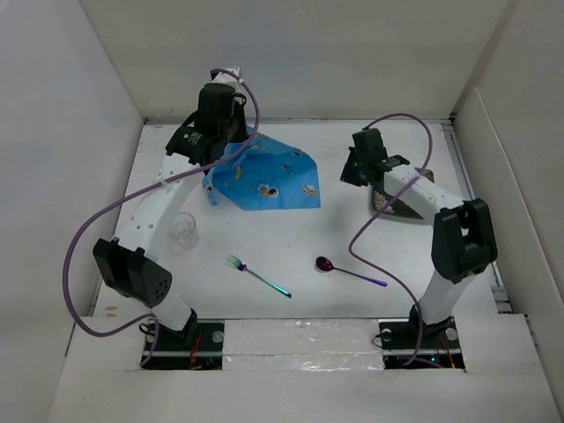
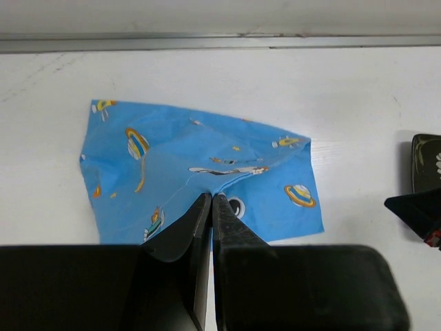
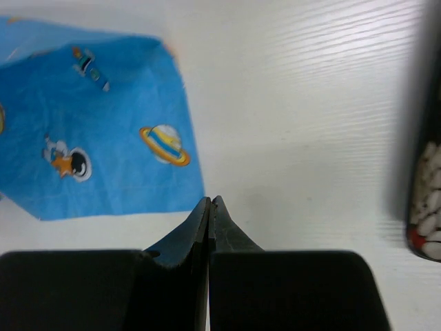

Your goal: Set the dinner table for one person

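White dinner table (image 1: 291,238): left gripper (image 2: 210,199) pinches placemat (image 2: 165,155) (creased); right gripper (image 3: 210,201) closed, dark dish (image 3: 427,200) cropped.

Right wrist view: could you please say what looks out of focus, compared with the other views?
Right wrist view: the dark patterned object at the right edge is blurred, the placemat slightly soft; left wrist view: placemat print crisp; top view: even light, faint shadows.

Left hand (image 2: 211,200) pinched shut, right hand (image 3: 210,201) closed
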